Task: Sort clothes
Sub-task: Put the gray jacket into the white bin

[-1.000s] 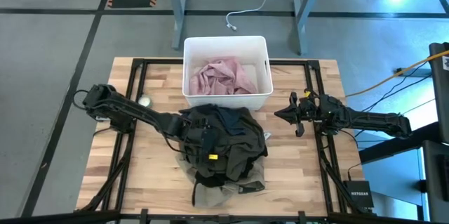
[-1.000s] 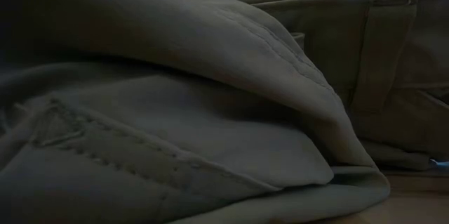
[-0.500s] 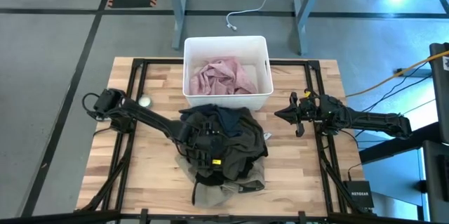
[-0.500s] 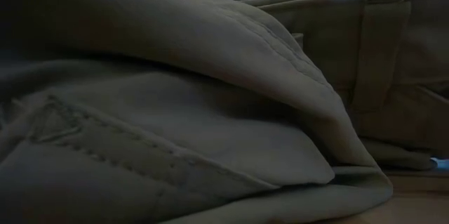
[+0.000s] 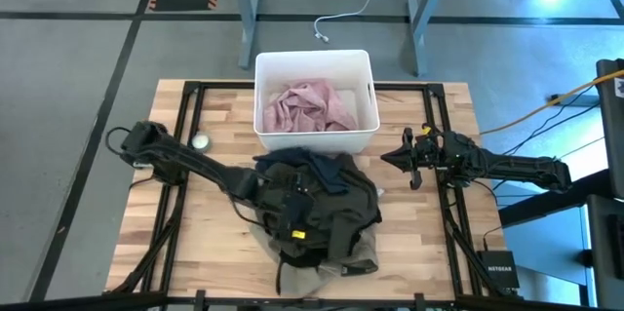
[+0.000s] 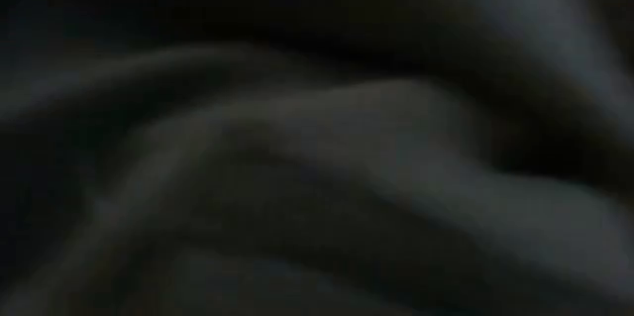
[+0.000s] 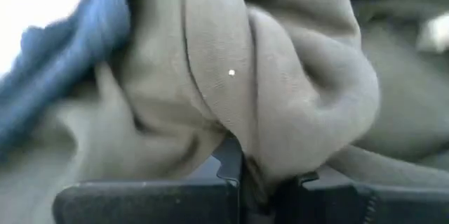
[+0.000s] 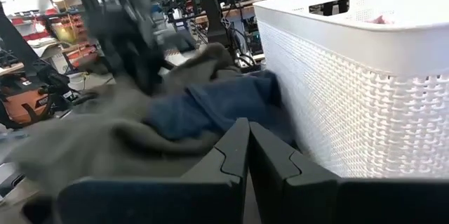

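A pile of clothes (image 5: 317, 209) lies mid-table: a dark olive garment (image 5: 341, 209) on top, a dark blue piece (image 5: 322, 167) at its far side, khaki trousers (image 5: 292, 264) sticking out underneath at the near edge. A pale pink shirt (image 5: 310, 106) lies inside the white bin (image 5: 363, 67). My left gripper (image 5: 295, 221) is buried in the pile, shut on olive cloth. At the right of the table my right gripper (image 5: 402, 160) hovers shut and holds nothing. Dark cloth (image 6: 317, 158) fills the low view. My left gripper pinches a bunched fold of the olive garment (image 7: 247, 147) between its two fingers (image 7: 226, 162); several layers gather at the pinch. The cloth bulges out beyond the fingertips. The rest of the garment lies slack on the pile.
The white bin stands against the pile's far side, its wall (image 8: 365, 83) close to my right gripper (image 8: 247, 147). A small round object (image 5: 200, 140) sits at the left near my left arm. Black frame rails (image 5: 185, 155) run along both table sides.
My left gripper has moved a little toward the table's near edge inside the pile. The olive garment has shifted with it and spread toward the near right, over the khaki trousers. Dark cloth has come over the low camera, which showed khaki fabric before.
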### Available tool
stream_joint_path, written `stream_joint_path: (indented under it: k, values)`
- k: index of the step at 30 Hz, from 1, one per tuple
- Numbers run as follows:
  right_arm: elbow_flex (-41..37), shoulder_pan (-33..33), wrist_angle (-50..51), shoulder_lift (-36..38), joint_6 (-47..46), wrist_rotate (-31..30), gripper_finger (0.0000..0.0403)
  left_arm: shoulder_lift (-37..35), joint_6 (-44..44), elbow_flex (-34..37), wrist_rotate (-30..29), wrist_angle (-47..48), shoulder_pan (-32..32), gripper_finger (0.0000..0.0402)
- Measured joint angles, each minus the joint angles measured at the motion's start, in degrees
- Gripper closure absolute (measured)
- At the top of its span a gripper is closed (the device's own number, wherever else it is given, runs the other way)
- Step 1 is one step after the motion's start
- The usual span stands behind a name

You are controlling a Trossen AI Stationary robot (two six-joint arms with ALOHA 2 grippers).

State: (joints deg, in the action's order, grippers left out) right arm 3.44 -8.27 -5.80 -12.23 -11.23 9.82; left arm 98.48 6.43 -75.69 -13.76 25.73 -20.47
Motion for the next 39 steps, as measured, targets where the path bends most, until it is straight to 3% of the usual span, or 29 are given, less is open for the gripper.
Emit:
stream_joint_path:
  k: [10, 22, 26, 32, 39]
  values:
    - [0.0, 0.0, -0.09, 0.0, 0.01, -0.21, 0.0379, -9.74, -10.4, -2.93, -9.02, -7.65, -0.54, 0.0376]
    - [-0.02, 0.0, -0.38, 0.0, 0.01, -0.24, 0.0379, -18.77, -35.06, -3.05, -19.99, -41.04, 2.98, 0.0376]
    - [-0.02, 0.0, -0.79, 0.0, 0.01, -0.37, 0.0379, -20.37, -42.74, -3.92, -20.63, -51.54, 6.67, 0.0376]
    - [-0.02, 0.0, -1.89, 0.0, 0.01, -0.39, 0.0379, -20.43, -46.08, -13.57, -20.38, -53.25, 13.0, 0.0377]
    - [-0.02, 0.0, -5.42, 0.0, 1.52, -5.67, 0.0379, -17.99, -45.72, -24.9, -11.76, -53.45, 19.53, 0.0377]
